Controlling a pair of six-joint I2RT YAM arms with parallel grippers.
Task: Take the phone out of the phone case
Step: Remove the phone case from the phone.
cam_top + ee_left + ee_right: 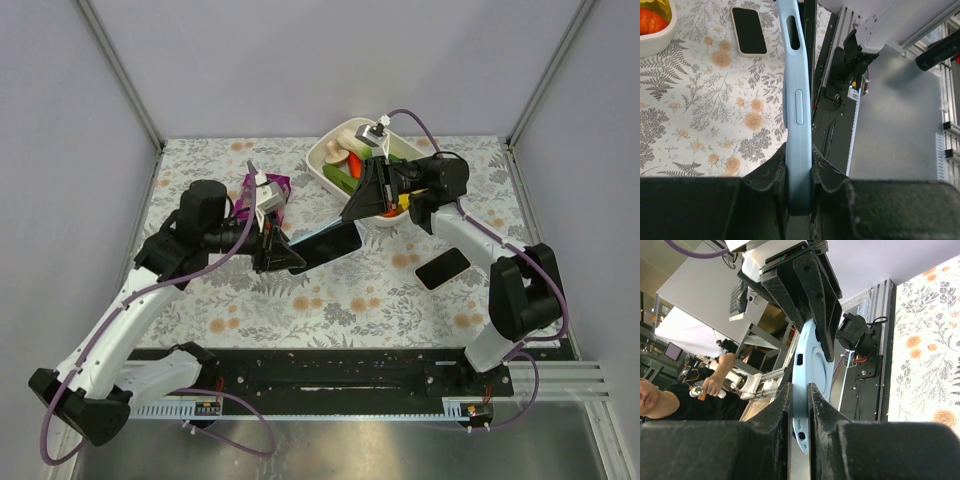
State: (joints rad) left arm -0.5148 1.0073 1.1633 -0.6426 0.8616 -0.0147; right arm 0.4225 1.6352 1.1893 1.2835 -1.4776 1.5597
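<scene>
We have the phone (330, 244) inside its case (796, 100), lifted off the table (250, 310) at mid-scene and slung between the two arms. The left gripper (285, 258) is clenched on the near-left end. In its wrist view the pale blue edge of the case runs straight up from between the fingers (767, 175), with a dark strip showing along its right side. The right gripper (358, 205) is clamped on the far-right end, its jaws pressing on the case from both sides.

We judge the step to be the separation itself: both ends are gripped and nothing has come apart yet. Each grip seems to squeeze phone and case together, which would pin them. Next, one gripper should shift to the case rim alone, or let go and take a new hold. The other can then flex a corner back and ease the phone out.

A second phone (442, 268) lies flat to the right, well apart, and a bin (325, 165) stands at the far side.
</scene>
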